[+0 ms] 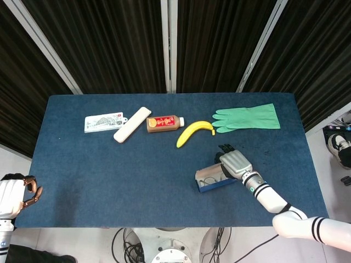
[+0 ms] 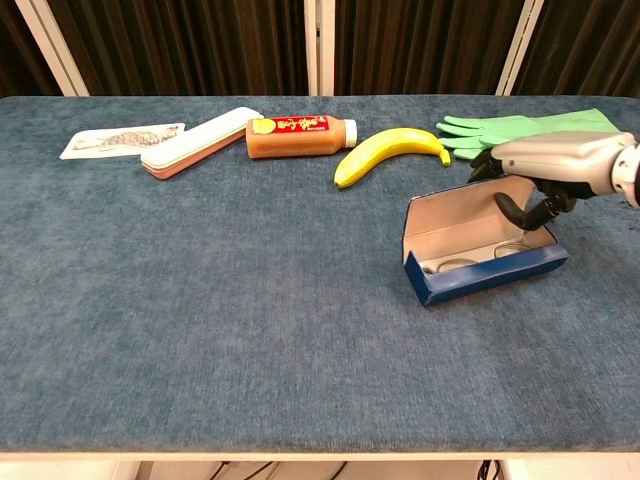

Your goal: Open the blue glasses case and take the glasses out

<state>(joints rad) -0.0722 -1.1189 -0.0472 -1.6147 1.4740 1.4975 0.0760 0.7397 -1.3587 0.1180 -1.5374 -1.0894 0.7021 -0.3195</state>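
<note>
The blue glasses case (image 2: 490,272) lies open on the blue table right of centre, its pale-lined lid (image 2: 455,215) standing up. Thin-framed glasses (image 2: 470,262) lie inside the tray. My right hand (image 2: 545,165) holds the lid's right end, thumb inside and fingers behind it. From the head view, the case (image 1: 214,184) is seen from above with my right hand (image 1: 235,163) at its far right corner. My left hand (image 1: 13,194) hangs off the table's near left corner, fingers curled, holding nothing.
A banana (image 2: 390,152) and a green rubber glove (image 2: 530,128) lie just behind the case. Further left along the back are a brown drink bottle (image 2: 300,136), a white pencil case (image 2: 200,140) and a printed packet (image 2: 120,140).
</note>
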